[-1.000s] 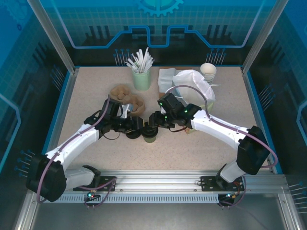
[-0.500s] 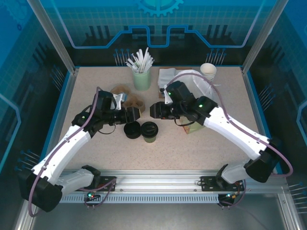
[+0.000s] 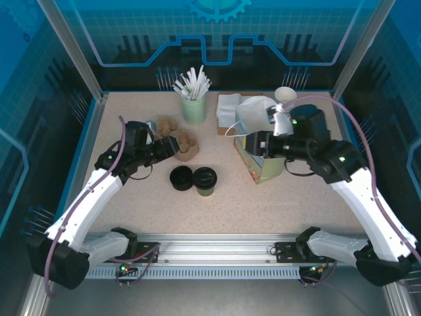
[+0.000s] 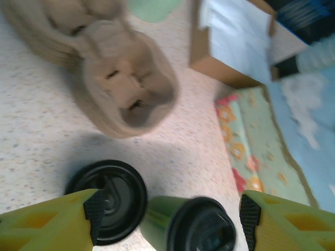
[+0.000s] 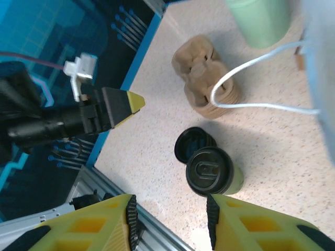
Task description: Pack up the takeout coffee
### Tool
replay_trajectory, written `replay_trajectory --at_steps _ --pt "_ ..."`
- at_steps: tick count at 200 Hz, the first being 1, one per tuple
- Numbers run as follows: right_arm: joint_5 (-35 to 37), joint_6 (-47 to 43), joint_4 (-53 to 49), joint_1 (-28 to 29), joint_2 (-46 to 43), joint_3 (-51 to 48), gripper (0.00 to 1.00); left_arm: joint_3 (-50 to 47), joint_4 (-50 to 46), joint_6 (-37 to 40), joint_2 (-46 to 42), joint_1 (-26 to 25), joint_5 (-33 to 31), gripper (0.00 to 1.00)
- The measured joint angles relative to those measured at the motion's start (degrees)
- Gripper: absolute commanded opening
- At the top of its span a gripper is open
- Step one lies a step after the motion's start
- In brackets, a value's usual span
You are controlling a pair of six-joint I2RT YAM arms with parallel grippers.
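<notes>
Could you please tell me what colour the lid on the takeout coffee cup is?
The lid is black, clearest in the right wrist view.

- Olive-green paper cup point(image 5: 236, 182), round black plastic lid point(image 5: 209, 171).
- Pale green paper bag point(image 4: 261, 151): orange and red flower print.
- Beige table point(image 3: 296, 201), finely speckled.

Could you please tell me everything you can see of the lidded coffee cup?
The coffee cup is small and paper-looking, with an olive-green side and a round black plastic lid seated on top. It stands upright on the speckled table, near the middle, with nothing gripping it. A second black lid lies close beside it, on the left arm's side.
</notes>
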Motion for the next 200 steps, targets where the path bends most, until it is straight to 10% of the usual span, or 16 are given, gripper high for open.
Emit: replay_trajectory --at_steps 105,200 --pt "-13.57 -9.05 -8.48 -22.58 -7.45 -9.62 0.38 18.03 -5.77 -1.18 29.18 5.18 -2.86 0.57" --pt "-18.99 -12.46 -10.29 -27.17 -7.34 -11.91 0.38 23.41 -10.16 -0.76 37.44 4.68 -2.97 0.46"
